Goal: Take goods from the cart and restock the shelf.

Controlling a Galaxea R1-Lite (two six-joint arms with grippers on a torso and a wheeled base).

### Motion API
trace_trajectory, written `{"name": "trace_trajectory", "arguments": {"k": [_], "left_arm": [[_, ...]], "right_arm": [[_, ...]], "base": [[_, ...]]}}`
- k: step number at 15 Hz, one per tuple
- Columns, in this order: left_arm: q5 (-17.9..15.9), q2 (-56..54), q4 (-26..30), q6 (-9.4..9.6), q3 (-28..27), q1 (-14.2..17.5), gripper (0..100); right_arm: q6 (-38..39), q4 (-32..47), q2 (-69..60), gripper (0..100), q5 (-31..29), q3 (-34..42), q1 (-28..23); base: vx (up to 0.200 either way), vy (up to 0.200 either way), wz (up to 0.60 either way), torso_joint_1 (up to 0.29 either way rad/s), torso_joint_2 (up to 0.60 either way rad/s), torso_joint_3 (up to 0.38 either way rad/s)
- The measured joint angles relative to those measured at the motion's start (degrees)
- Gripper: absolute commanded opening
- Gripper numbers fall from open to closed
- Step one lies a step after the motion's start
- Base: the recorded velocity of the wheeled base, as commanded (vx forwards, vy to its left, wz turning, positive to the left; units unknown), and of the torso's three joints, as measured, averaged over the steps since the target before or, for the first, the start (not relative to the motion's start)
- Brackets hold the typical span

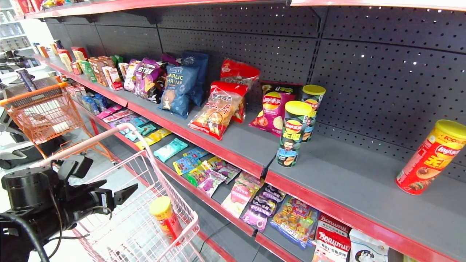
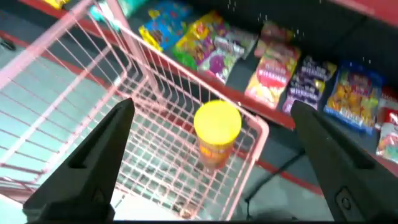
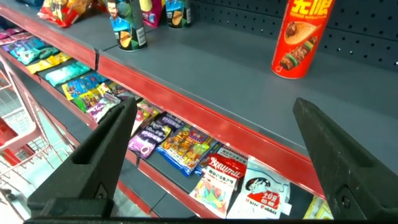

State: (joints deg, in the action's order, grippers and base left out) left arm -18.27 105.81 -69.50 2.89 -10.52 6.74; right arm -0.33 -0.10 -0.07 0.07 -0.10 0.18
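A red chip can with a yellow lid [image 1: 165, 217] stands upright in the far corner of the pink wire cart [image 1: 145, 163]. My left gripper [image 1: 125, 191] hangs open over the cart, a little short of the can. In the left wrist view the can [image 2: 216, 134] sits below and between the spread fingers [image 2: 93, 168], inside the cart [image 2: 161, 59]. Another red can [image 1: 431, 157] stands on the grey shelf [image 1: 346, 182] at the right. My right gripper [image 3: 216, 106] is open and holds nothing, out in front of the shelf edge [image 3: 205, 109], with the red can [image 3: 301, 37] beyond it.
Two dark cans with yellow lids [image 1: 293, 133] and several snack bags [image 1: 216, 111] fill the shelf's left part. Bare shelf lies between the dark cans and the red can. Packets [image 1: 240, 193] lie on the lower shelf. An orange cart [image 1: 43, 109] stands far left.
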Motion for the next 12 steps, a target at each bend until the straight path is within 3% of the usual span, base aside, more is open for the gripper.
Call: {"name": "trace_trajectory", "arguments": {"k": [6, 10, 12], "left_arm": [[-1.21, 5.16, -1.12, 0.67, 1.02, 1.61, 100], [-3.56, 10.34, -8.62, 4.83, 3.22, 1.88, 100], [-3.91, 13.57, -13.46, 5.95, 5.01, 1.99, 100]], "right_arm": [[0.00, 0.02, 0.00, 100, 0.00, 0.00, -0.05], [0.01, 0.02, 0.00, 100, 0.00, 0.00, 0.00], [0.01, 0.02, 0.00, 100, 0.00, 0.00, -0.02]], "base": [[0.000, 0.000, 0.00, -0.130, 0.30, 0.164], [0.000, 0.000, 0.00, -0.145, 0.34, 0.192], [0.000, 0.000, 0.00, -0.151, 0.34, 0.193]]}}
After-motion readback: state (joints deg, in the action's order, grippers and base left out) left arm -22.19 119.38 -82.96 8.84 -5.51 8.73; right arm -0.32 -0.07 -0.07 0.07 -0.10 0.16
